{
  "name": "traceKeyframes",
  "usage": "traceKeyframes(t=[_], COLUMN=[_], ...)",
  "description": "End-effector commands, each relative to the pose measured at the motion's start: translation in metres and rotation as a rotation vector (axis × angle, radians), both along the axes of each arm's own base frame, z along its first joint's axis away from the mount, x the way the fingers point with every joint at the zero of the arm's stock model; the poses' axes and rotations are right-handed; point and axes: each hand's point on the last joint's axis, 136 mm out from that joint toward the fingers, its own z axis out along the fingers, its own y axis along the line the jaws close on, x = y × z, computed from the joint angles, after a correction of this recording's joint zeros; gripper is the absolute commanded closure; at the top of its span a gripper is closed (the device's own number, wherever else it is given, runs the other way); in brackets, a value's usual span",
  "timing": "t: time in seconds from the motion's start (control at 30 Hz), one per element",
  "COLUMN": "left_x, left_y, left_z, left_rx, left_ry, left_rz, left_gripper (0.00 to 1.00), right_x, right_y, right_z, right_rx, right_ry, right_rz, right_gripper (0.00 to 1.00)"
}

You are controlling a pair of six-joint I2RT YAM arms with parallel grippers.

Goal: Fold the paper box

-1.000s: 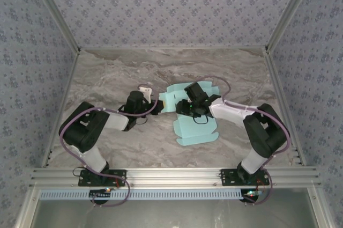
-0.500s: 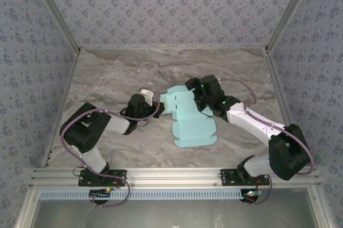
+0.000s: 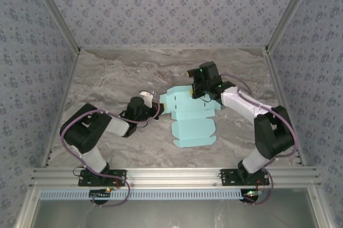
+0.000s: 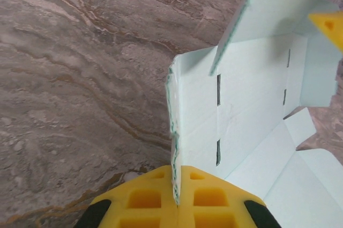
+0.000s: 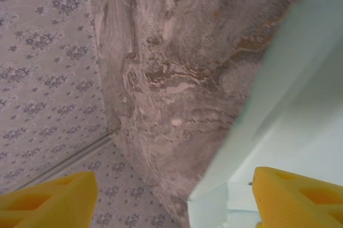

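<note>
Left arm: elbow bent, low; left gripper (image 4: 177, 185) pinching paper box (image 3: 190, 120) left flap | Right arm: reaching over surface (image 3: 107, 78); right gripper (image 5: 174, 188) spread wide at box's far edge.

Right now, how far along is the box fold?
Early. Done: one side flap of the paper box stands upright. In hand: the left gripper is shut on that flap's edge; the right gripper is open at the far edge, gripping nothing. Left: the near panels lie flat on the table; no closed box shape yet.
</note>
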Motion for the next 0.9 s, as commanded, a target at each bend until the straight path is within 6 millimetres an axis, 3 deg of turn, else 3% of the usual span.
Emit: traceKeyframes(t=[0.0,0.17,0.27,0.37,0.43,0.63,0.73,0.87], left_x=[0.005,0.004,0.004,0.004,0.004,0.005,0.008,0.010], left_y=[0.004,0.004,0.006,0.008,0.010,0.016,0.026,0.032], left_z=[0.014,0.015,0.016,0.018,0.019,0.018,0.017,0.021], left_rx=[0.007,-0.004,-0.001,0.002,0.007,0.021,0.033,0.064], left_ry=[-0.060,-0.068,-0.075,-0.084,-0.090,-0.100,-0.112,-0.159], left_rz=[0.029,0.032,0.038,0.044,0.052,0.079,0.134,0.166], left_gripper=[1.00,1.00,1.00,1.00,1.00,1.00,1.00,1.00], right_x=[-0.003,-0.007,-0.002,0.000,0.000,-0.003,-0.006,-0.008], right_y=[0.005,0.018,0.024,0.026,0.027,0.030,0.031,0.039], right_z=[-0.020,-0.036,-0.035,-0.034,-0.033,-0.038,-0.040,-0.039], right_rx=[0.010,0.036,0.045,0.039,0.039,0.039,0.035,0.073], right_ry=[0.104,0.196,0.193,0.188,0.187,0.200,0.209,0.225], right_rz=[0.022,0.047,0.057,0.055,0.060,0.063,0.061,0.066], right_gripper=[0.28,0.24,0.22,0.31,0.44,0.61,0.61,0.43])
